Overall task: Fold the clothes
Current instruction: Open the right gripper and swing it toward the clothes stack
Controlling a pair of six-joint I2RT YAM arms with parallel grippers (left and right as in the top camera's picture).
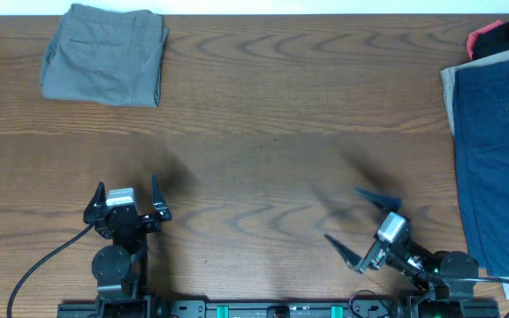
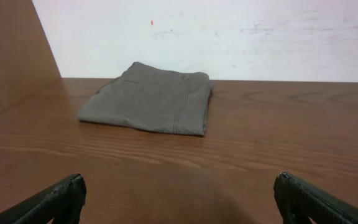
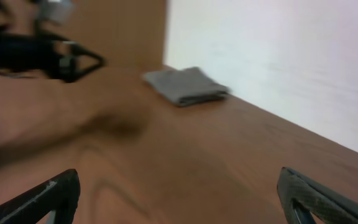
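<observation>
Both arms sit at the near edge of the worktop [image 1: 263,115], neither holding anything. The left end effector [image 1: 128,187] has its fingers spread wide and empty, and it points at the grey-olive shorts [image 1: 102,55]. Those are folded in the far-left corner, well apart from it. The right end effector [image 1: 343,214] is also spread wide and empty, angled toward mid-worktop. The navy shorts [image 1: 497,159] lie flat at the right edge and run out of frame. They lie on a beige pair [image 1: 449,93] that shows along their left side. A red-and-black garment [image 1: 500,37] sits in the far-right corner behind them. The right wrist view is blurred, but the folded grey-olive pair is recognisable in it.
</observation>
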